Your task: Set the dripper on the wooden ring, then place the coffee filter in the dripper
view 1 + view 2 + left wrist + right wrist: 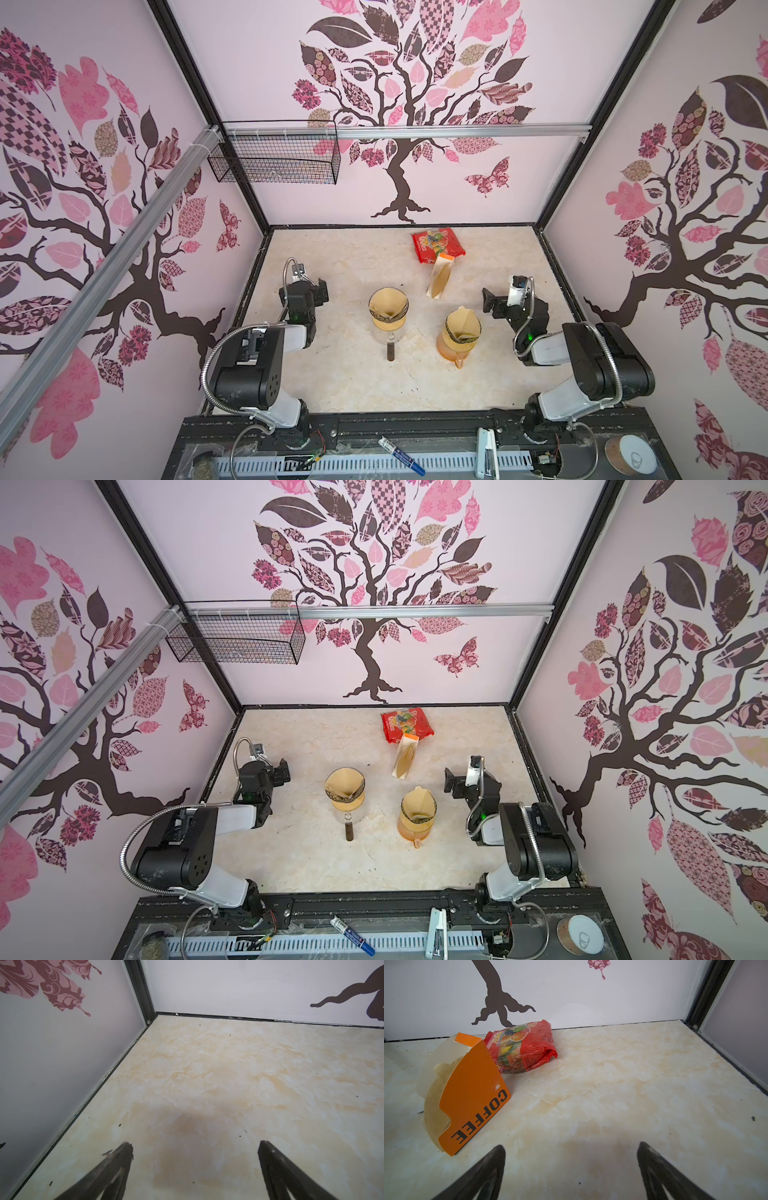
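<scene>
Two drippers stand mid-table in both top views. The clear glass dripper (388, 328) (345, 808) with a dark handle has a tan coffee filter (387, 309) (344, 787) in its cone. The orange dripper (455, 347) (415, 827) also has a tan filter (462, 326) (417, 806) in it. An orange "COFFEE" box (440, 278) (471, 1095) behind them holds more filters (436, 1076). My left gripper (320, 291) (195, 1147) is open over bare table, left of the glass dripper. My right gripper (488, 301) (571, 1148) is open and empty, right of the box.
A red snack bag (437, 245) (523, 1049) lies behind the filter box near the back wall. A wire basket (274, 153) hangs at the back left. A marker (401, 455), a stapler (486, 457) and a can (631, 455) sit on the front rail.
</scene>
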Robot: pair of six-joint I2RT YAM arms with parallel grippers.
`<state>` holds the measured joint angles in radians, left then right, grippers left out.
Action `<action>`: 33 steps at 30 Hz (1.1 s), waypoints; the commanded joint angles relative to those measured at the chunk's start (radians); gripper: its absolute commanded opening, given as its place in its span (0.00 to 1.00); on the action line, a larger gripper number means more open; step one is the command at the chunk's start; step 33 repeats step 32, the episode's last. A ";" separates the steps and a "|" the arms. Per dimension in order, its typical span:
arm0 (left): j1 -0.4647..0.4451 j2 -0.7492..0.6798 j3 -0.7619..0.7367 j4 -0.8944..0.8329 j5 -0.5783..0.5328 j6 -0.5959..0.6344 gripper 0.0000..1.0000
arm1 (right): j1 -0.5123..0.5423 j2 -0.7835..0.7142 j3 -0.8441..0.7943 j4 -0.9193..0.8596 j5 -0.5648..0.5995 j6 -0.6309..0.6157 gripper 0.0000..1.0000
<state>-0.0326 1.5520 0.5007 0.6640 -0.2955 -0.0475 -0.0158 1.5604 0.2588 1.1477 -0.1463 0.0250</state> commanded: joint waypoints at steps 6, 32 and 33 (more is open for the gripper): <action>-0.002 -0.006 -0.002 0.014 -0.013 0.008 0.97 | 0.004 -0.002 0.016 0.023 -0.006 -0.013 1.00; 0.109 0.363 0.592 -0.724 0.527 0.064 0.97 | 0.002 -0.003 0.017 0.023 -0.005 -0.013 1.00; 0.109 0.363 0.592 -0.724 0.527 0.064 0.97 | 0.002 -0.003 0.017 0.023 -0.005 -0.013 1.00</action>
